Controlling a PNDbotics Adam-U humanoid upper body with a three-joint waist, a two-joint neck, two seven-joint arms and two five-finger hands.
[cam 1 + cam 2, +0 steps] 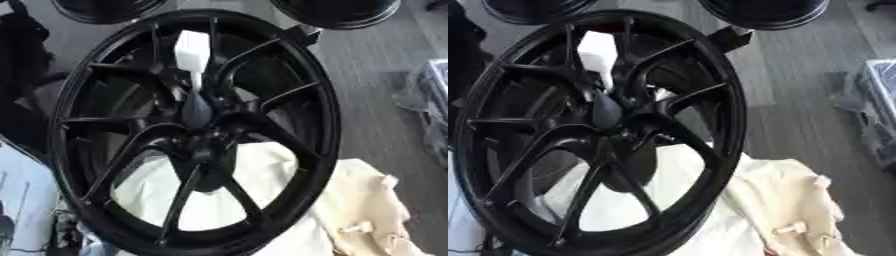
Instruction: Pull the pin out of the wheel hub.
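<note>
Risk: the black wheel hub, propped at a tilt on cream cloth, could be rocked or tipped if the pin is drawn off its axis. Pin: white blocky head on a thin white shank, seated above the dark centre, between the upper spokes. Hands: none shown, so finger state cannot be told.
</note>
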